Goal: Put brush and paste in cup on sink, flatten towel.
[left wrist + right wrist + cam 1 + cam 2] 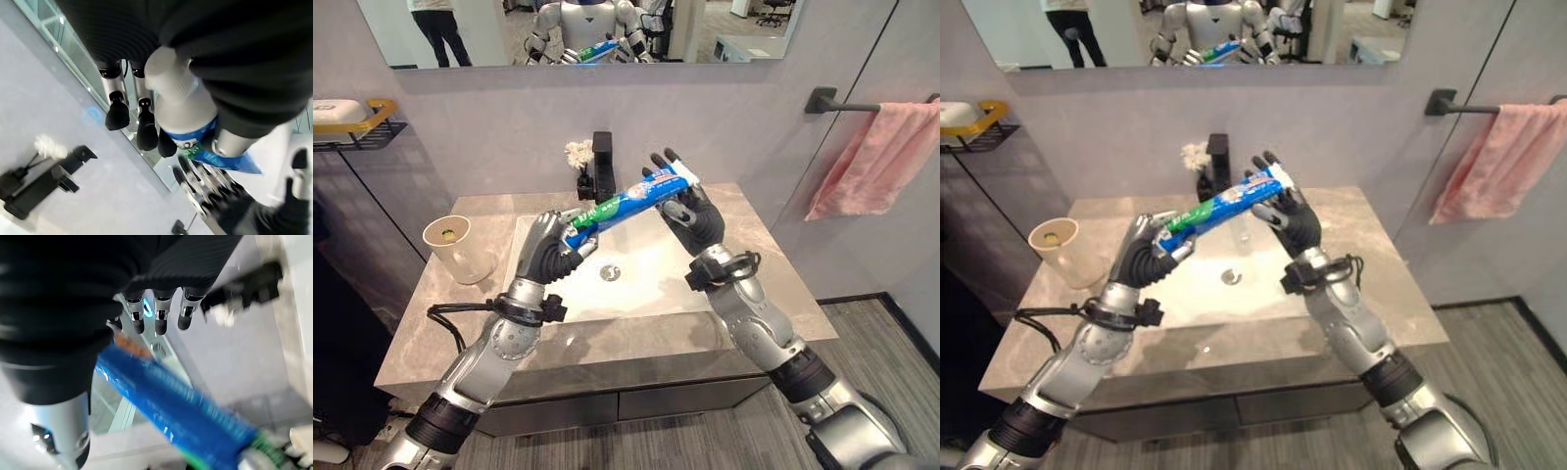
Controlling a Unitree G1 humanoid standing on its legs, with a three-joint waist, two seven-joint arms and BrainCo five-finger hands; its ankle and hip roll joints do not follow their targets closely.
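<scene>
counter (773, 284) of grey stone carries a white sink (646, 279) set in its middle, with a drain (610, 271) and a black tap (602, 166) behind it. beside the tap stands a small white tuft (578, 153) on a stem. wall behind is grey, and a mirror (489, 29) hangs above it; in the mirror a person in dark trousers stands far back. a wire shelf (357, 127) with a yellow rail is on the wall at the left, and a white block lies on it. at the right a black bar (847, 103) holds a pink towel (881, 157), which hangs bunched and in folds, not flat. floor at the right is of grey planks.

paste (631, 203), a blue tube with a green part and a white cap, is held in the air over the sink, tilted, between both hands. the left hand (553, 250) has its fingers curled round the cap end, the lower one. the right hand (690, 211) supports the upper end; its fingers are straight and spread, with the tube lying across them. the tube has white writing on it, but it cannot be read.

cup (458, 247), cream colour, stands upright on the counter left of the sink, well apart from the paste.
</scene>
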